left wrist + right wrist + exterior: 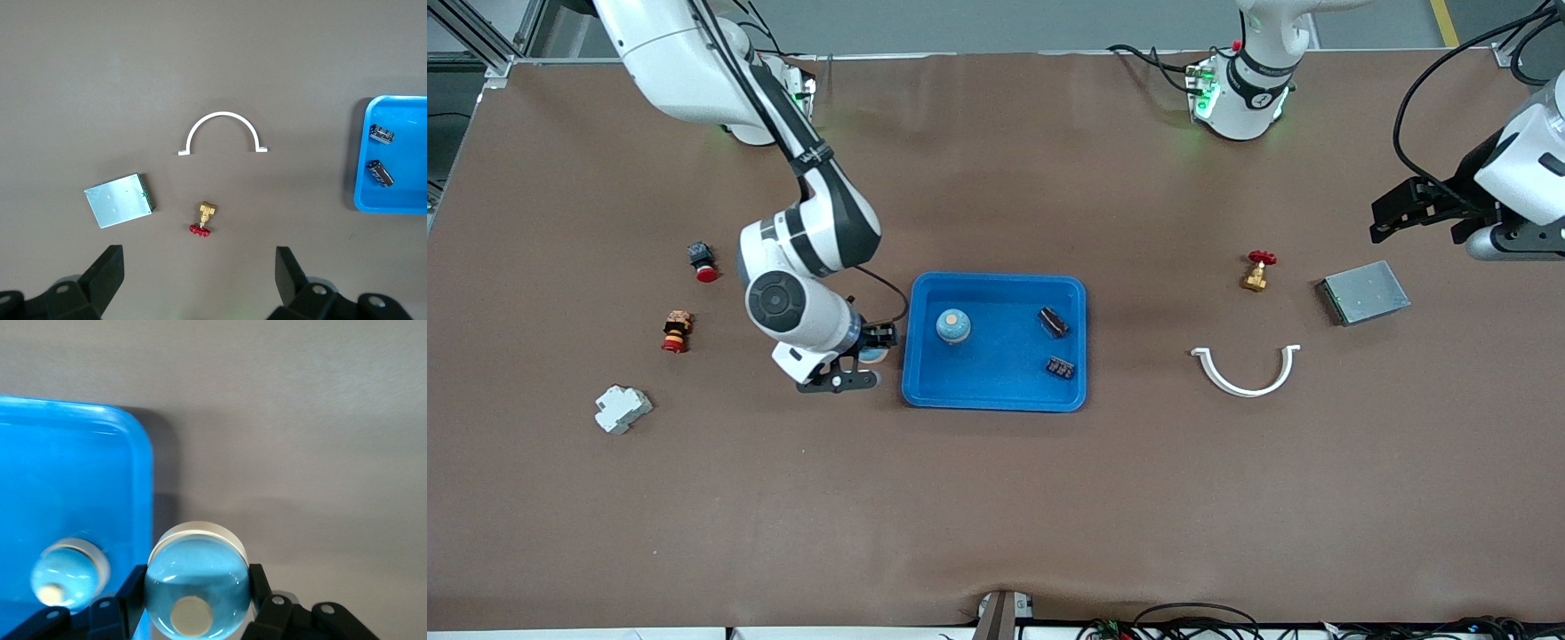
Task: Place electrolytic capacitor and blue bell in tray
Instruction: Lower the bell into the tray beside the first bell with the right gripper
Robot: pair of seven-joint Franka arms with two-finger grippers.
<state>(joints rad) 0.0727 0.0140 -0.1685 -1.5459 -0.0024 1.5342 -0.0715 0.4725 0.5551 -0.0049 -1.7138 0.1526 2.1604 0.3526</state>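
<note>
Right wrist view shows the step in hand plainly: the right pincer (pixel 193 613) is clamped on a blue bell (pixel 197 587), a smooth, glossy translucent dome with a pale round disc on it, held just outside the rounded corner of the tray (pixel 73 487). A second bell (pixel 67 577) of the same look already sits inside the tray, close to that wall, and two electrolytic capacitors (pixel 1053 322), short dark cylinders with printed sleeves, lie in the tray toward the left arm's end. So the work appears far along, with this bell seemingly the last piece to go in. The next move likely calls for carrying the bell over the raised rim, high enough that its base does not catch the lip, then setting it down clear of the bell already there before the fingers part; being round and slick, it could roll or slide if let go off-level. The tray is shallow bright blue moulded plastic with a shiny floor, resting on the matte brown worktop (pixel 996 498). The left pincer (pixel 197 280) waits with its black fingers wide apart and empty, over the left arm's end of the worktop, where a flat grey metal box (pixel 119 200), a white plastic half-ring bracket (pixel 223 130) and a small brass valve (pixel 203 219) with a red handle lie.
</note>
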